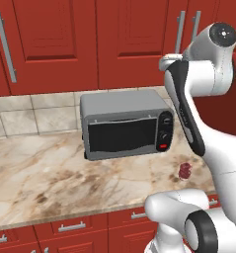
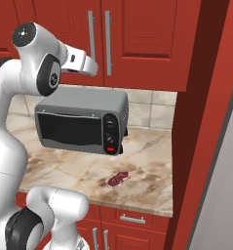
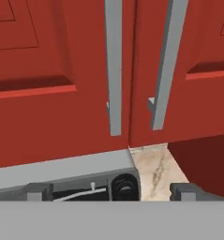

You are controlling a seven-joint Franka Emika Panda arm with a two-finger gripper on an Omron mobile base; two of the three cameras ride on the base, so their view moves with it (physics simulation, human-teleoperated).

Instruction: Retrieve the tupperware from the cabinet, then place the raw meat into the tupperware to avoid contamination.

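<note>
Cabinet (image 3: pixel 62 70): red, both doors closed, two vertical silver bar handles (image 3: pixel 113 65) side by side at the centre seam. My gripper (image 3: pixel 111 191): raised in front of those handles, fingers wide apart, holding nothing. Toaster oven (image 1: pixel 125 124): grey, on the marble counter (image 1: pixel 50 173) below the cabinet. Raw meat (image 2: pixel 118 178): on the counter in front of the toaster oven's knob end. Tupperware: not seen, cabinet shut.

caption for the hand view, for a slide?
Open gripper faces the closed cabinet doors' two silver handles, above the toaster oven.
</note>
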